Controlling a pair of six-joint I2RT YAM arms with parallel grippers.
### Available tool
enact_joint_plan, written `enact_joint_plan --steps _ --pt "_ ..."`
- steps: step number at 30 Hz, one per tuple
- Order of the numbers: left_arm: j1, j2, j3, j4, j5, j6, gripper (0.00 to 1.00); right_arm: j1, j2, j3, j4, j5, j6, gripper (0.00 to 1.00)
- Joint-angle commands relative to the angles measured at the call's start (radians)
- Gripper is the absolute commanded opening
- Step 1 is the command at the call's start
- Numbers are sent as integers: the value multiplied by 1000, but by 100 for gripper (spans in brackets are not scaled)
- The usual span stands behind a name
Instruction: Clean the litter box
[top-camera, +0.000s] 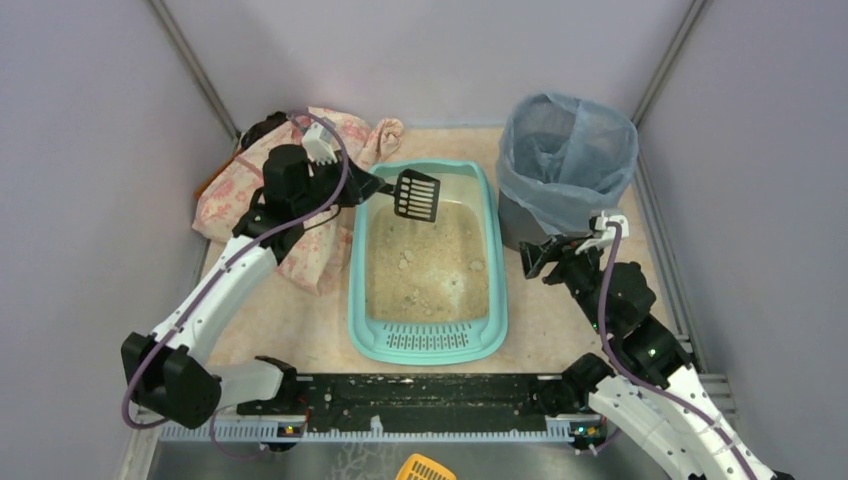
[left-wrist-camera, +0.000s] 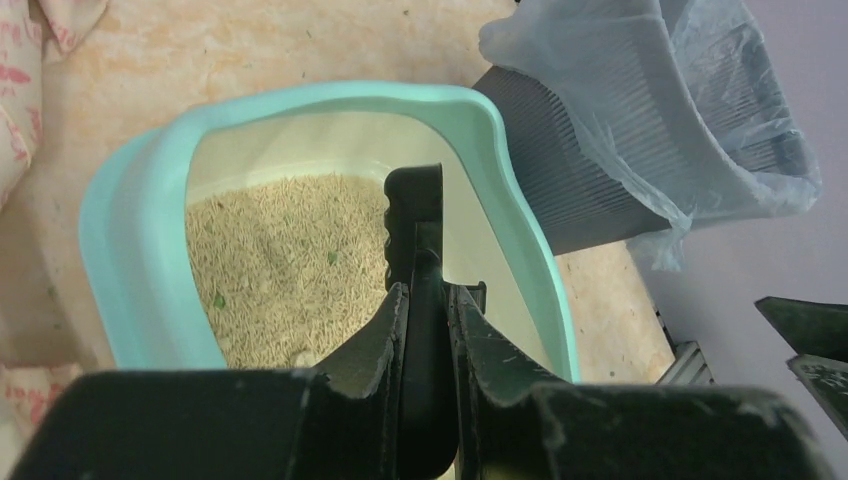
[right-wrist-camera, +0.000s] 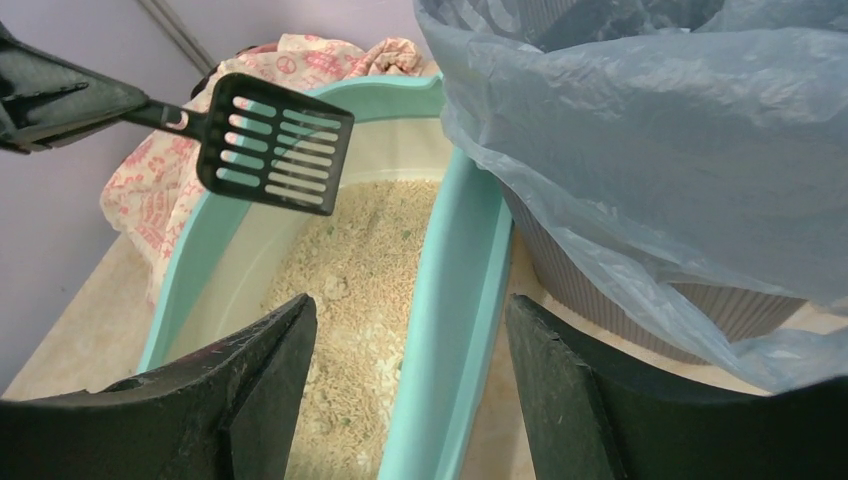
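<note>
The litter box (top-camera: 356, 270) was set in the middle of the table, between the two arms. Its long axis ran from the near edge straight away from the arm bases. Its slotted grille (top-camera: 430, 340) was turned toward the bases, and the plain rounded end was pointed at the far wall. Beige litter (top-camera: 430, 250) was spread across the floor of the box, and a few pale clumps (top-camera: 405, 262) were seen in it.

The left gripper (top-camera: 374, 187) was clamped shut on the handle of a black slotted scoop (top-camera: 417, 195). From the left wrist, the handle was seen pinched tightly between the jaws. The gripper was held just outside the far-left corner of the box. The scoop's handle was laid across the box's width and its blade was pointed to the right. The blade was held over the far end of the box, above the litter and clear of it.

The right gripper (top-camera: 535, 258) was held empty, with its jaws spread wide. It was placed just beside the right rim of the box, up near the top of the grey bin (top-camera: 515, 225) lined with a blue bag (top-camera: 565, 160).

The bin was stood by the far-right corner of the box. A pink patterned cloth (top-camera: 235, 190) was bunched along the box's far-left side. A yellow slotted object (top-camera: 425, 468) was cut off by the bottom edge of the top view.
</note>
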Motion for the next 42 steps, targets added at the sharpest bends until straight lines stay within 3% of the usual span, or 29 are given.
enact_joint_plan --steps 1,9,12,16,21,31,42 --pt "-4 -96 -28 -75 -10 -33 0 -4 23 -13 107 -34 29 70" --pt "-47 -49 -26 -288 -155 85 0 -4 25 -48 140 -58 55 70" --pt "-87 -1 -11 -299 -199 86 0 -4 28 -50 146 -65 59 70" --pt "-200 72 47 -298 -393 89 0 -5 34 -49 148 -92 64 69" --pt "-279 160 155 -320 -534 114 0 -5 31 -53 139 -108 65 70" --pt "-301 265 310 -410 -746 243 0 -4 14 -68 133 -111 63 70" --pt "-311 253 238 -453 -672 192 0 -5 2 -81 133 -111 64 69"
